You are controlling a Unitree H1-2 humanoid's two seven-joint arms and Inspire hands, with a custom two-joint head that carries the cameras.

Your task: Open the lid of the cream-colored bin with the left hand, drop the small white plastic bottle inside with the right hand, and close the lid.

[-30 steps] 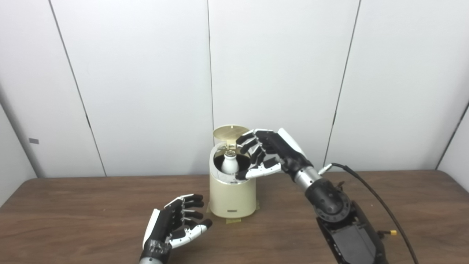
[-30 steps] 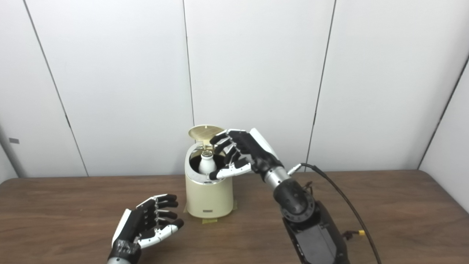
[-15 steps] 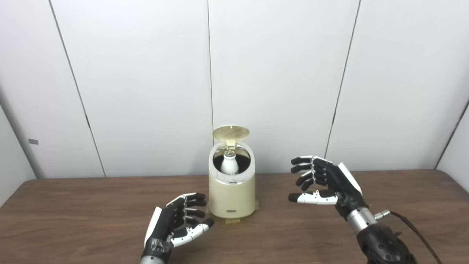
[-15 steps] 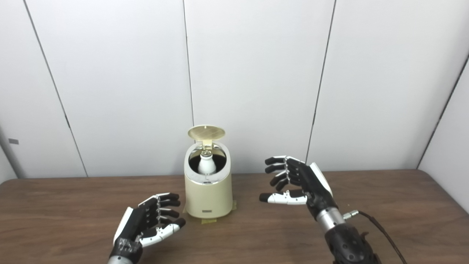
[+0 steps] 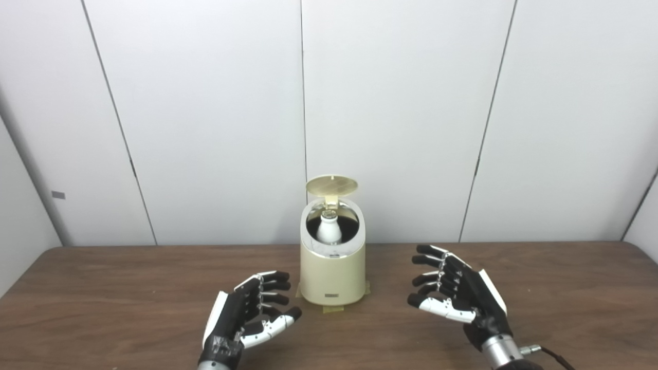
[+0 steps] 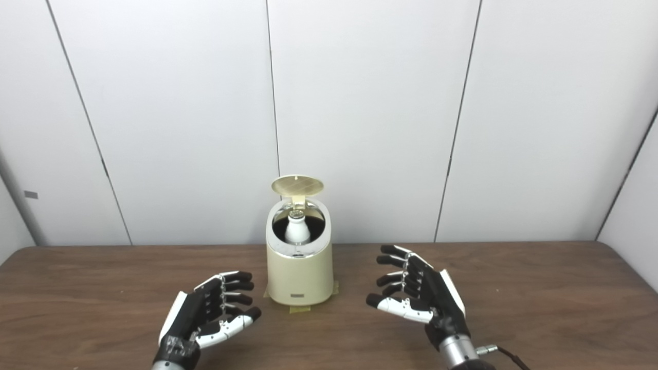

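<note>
A cream-colored bin (image 5: 332, 275) is seen standing upright on the wooden worktop (image 5: 103, 303), between the two hands and a little beyond their fingertips. Its round lid (image 5: 332, 185) is raised on the hinge at the back, tilted up above the opening, so the dark inside is exposed. The small white bottle (image 5: 328, 231) is seen inside the bin, upright, with its cap (a pale disc, too small for any detail) just below the hinge of the lid.

The left hand (image 5: 249, 316) is held low over the worktop, near the bin's base on its near left side but not touching it. Its fingers (image 5: 272, 288) are spread and loosely curled, pointed toward the bin, and nothing is held in them. The white thumb is angled toward the foot of the bin.

The right hand (image 5: 457, 298) is held on the other side of the bin, clearly apart from it, palm turned inward. Its fingers (image 5: 429, 264) are likewise spread and slightly bent, and nothing is gripped. A strip of tan tape (image 5: 331, 309) is seen under the bin's front edge, between the two thumbs. A white panelled wall (image 5: 205, 103) is seen behind everything.
</note>
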